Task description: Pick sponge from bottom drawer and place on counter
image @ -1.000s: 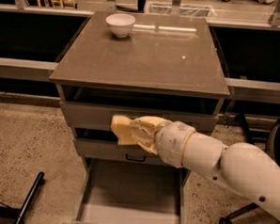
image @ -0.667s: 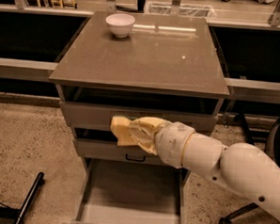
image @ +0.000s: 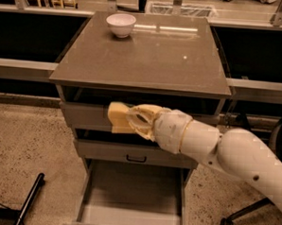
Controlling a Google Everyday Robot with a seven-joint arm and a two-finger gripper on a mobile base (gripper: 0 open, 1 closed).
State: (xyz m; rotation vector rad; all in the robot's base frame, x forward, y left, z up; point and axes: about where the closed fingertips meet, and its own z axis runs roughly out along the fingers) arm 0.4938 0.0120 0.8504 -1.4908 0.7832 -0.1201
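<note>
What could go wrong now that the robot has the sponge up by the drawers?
The hand holds the sponge in front of the drawers, clear of the counter's edge, but moving in too low might bump it. Most of the sponge sticks out past the hand, so it could slip and drop into the open bottom drawer below.

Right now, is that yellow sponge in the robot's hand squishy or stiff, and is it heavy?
Probably squishy: the sponge looks pinched where the hand grips it, in front of the top drawer. Likely light: it sticks out sideways without drooping. Unlikely to break if dropped, being soft.
</note>
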